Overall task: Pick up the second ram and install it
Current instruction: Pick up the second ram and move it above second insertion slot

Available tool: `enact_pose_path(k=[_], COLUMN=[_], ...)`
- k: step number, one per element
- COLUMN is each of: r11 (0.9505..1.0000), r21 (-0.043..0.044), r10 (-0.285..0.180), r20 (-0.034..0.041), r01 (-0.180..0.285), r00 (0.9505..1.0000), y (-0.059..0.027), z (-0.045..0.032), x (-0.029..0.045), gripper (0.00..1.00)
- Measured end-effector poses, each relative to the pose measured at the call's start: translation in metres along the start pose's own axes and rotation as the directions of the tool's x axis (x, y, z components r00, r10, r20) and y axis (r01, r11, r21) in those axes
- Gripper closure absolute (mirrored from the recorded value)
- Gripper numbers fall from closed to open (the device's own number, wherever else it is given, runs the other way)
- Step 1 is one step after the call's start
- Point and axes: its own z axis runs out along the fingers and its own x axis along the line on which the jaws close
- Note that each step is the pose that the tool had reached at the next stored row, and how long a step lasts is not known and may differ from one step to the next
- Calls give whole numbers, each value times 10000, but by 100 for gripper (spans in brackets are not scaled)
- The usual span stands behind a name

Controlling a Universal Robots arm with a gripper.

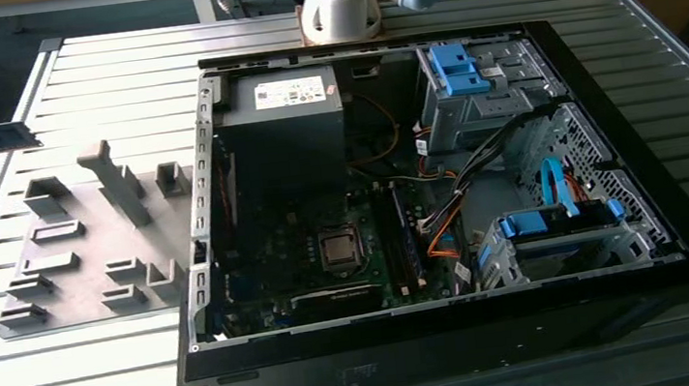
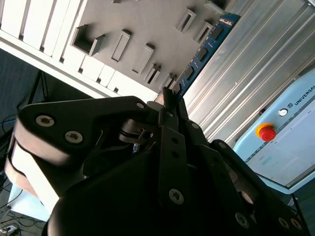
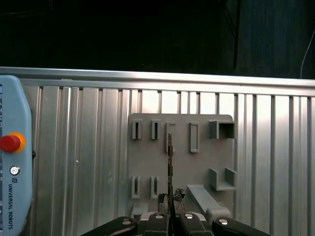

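The end effector (image 3: 170, 200) is clamped on one short end of the second ram (image 3: 170, 157). The stick juts past the fingertips, held off the bench (image 3: 88, 147), with the grey fixture plate (image 3: 182, 169) behind it. In the second wrist view its blue-green face and dark chips show.

Judged light, thin and stiff, but brittle. It is best gripped by its bare edges, clear of the chips and the contact strip.

Surroundings: an open computer case (image 1: 466, 345) stands just beside the plate. Orange and black cables (image 1: 442, 226) lie close by the black memory slots (image 1: 399, 235) and are likely to crowd any approach. A control pendant (image 3: 12, 196) with a red button rests on the bench.
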Motion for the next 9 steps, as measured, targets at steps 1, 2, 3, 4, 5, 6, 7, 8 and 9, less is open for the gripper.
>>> enact_pose_path(k=[1,2,3,4,5,6,7,8,9], r11=[10000,10000,10000,10000,10000,10000,10000,10000,10000], r21=[0,0,0,0,0,0,0,0,0], r10=[0,0,0,0,0,0,0,0,0], r20=[0,0,0,0,0,1,0,0,0], r01=[0,0,0,0,0,0,0,0,0], r00=[10000,10000,10000,10000,10000,10000,10000,10000,10000], y=[-9,-18,-29,-38,-49,-59,-71,-82,-92], z=[0,-1,-1,-1,-1,-1,-2,-2,-3], x=[0,0,1,1,1,1,1,1,2], gripper=[86,86,86,86,86,86,86,86,86])
